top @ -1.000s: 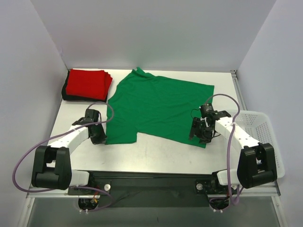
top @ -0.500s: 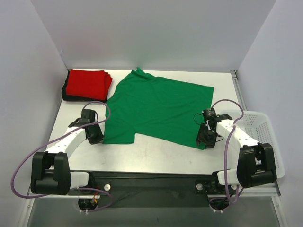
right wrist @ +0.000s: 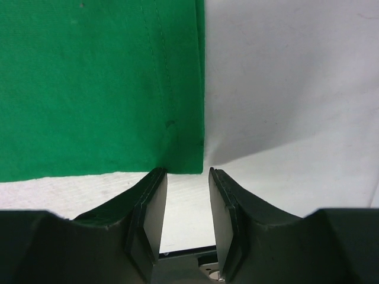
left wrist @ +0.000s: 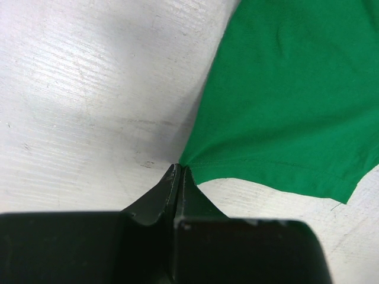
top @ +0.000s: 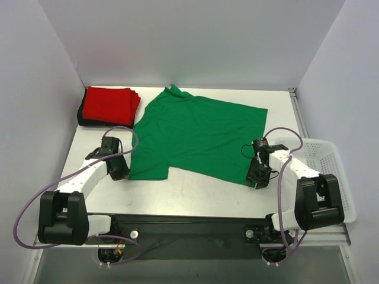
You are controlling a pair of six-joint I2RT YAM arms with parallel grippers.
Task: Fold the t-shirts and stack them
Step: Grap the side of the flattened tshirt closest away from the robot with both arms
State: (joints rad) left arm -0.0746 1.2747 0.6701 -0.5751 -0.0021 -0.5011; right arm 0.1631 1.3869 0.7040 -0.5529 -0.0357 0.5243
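Top view: green t-shirt [top: 198,133] lies flat mid-desk, collar toward the left edge, hem toward the right edge. Its long axis slants far-left to near-right. Red t-shirts [top: 109,102] sit stacked at the far-left corner.

Left wrist view only: left gripper [left wrist: 179,168] pressed together, pinching the shirt's near-left corner.

Right wrist view: right gripper [right wrist: 186,173] jaws apart, near-right hem corner at their tips.

Pale walls [top: 189,41] enclose a scuffed white table [top: 195,192].
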